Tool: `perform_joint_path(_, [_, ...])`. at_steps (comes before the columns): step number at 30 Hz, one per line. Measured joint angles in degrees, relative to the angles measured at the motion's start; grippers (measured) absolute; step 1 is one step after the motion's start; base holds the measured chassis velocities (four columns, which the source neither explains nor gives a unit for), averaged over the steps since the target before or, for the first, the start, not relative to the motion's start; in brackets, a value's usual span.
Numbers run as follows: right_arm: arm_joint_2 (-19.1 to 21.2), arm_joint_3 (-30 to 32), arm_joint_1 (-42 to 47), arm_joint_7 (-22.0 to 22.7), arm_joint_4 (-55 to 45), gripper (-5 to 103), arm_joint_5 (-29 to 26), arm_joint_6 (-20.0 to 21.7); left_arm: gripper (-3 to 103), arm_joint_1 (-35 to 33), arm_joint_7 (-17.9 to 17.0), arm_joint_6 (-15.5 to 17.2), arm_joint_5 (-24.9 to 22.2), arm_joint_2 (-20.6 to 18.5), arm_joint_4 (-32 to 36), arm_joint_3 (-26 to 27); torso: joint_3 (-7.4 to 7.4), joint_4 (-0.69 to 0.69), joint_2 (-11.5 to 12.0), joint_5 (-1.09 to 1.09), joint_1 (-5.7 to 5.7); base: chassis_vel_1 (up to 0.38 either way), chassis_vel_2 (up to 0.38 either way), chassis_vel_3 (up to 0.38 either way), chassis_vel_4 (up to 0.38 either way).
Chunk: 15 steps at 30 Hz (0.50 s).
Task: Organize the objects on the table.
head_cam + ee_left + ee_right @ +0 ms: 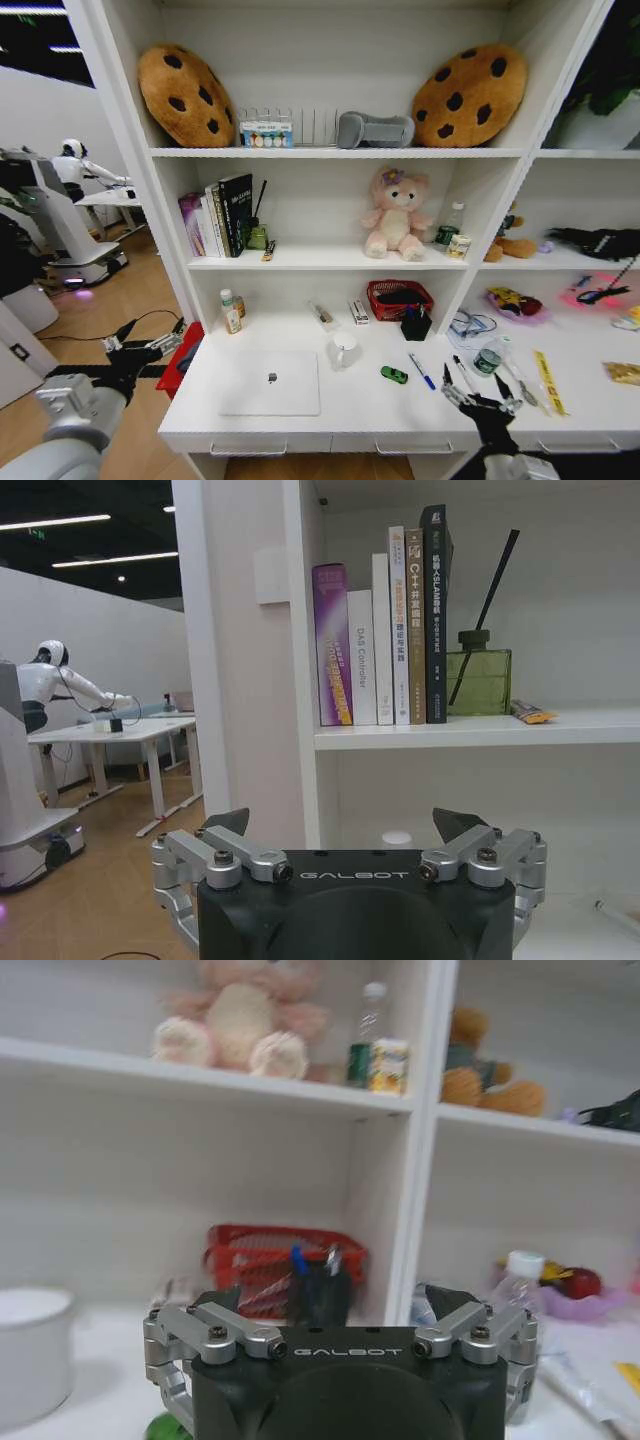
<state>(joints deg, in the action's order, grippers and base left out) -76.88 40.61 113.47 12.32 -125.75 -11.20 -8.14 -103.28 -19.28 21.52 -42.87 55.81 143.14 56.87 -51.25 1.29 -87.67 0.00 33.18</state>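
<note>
A silver laptop [270,383] lies on the white desk [350,415] near a green toy car [394,375]. The basket [399,297] is red, and the round cushions [186,93] are brown with dark spots.

High above the right claw [483,402], two big cookie cushions lean on the top shelf, one at the left [186,93] and one at the right [470,94], with a gray holder [375,130] between them. One shelf lower sits a pink plush bear [396,213], up and a bit left of that claw. A small bottle [450,225] and a little can [459,246] stand just beside the bear. A row of books [215,217] stands on that shelf, up and right of the left claw [150,338], with a green diffuser bottle [257,235] next to them. A red basket [399,298] and a black pen cup [415,324] sit past the right claw, and a white mug [343,350] is off to its left.
</note>
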Motion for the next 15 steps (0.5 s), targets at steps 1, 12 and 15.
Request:
perform_joint_path(1, [0.02, -0.88, 0.88, -1.63, 0.84, 100, 1.20, -0.69, 100, 0.00, 0.00, 0.00, 0.01, -0.01, -0.02, -0.02, 0.00, 0.01, 0.00, 0.00, 0.00, 0.000, 0.000, 0.000, 0.000])
perform_joint_path(12, [2.09, -0.34, 2.29, -21.71, 4.89, 100, 0.87, -10.27, 100, 0.03, 0.02, -0.13, 0.09, -0.06, -0.10, -0.12, 0.00, 0.01, 0.00, -0.01, 0.00, 0.000, 0.000, 0.000, 0.000])
perform_joint_path(15, [2.20, 0.77, 0.79, -21.08, 6.39, 100, 0.05, -11.58, 100, 0.03, 0.03, -0.16, 0.10, -0.06, -0.11, -0.13, 0.00, 0.00, 0.00, 0.01, 0.00, 0.000, 0.000, 0.000, 0.000])
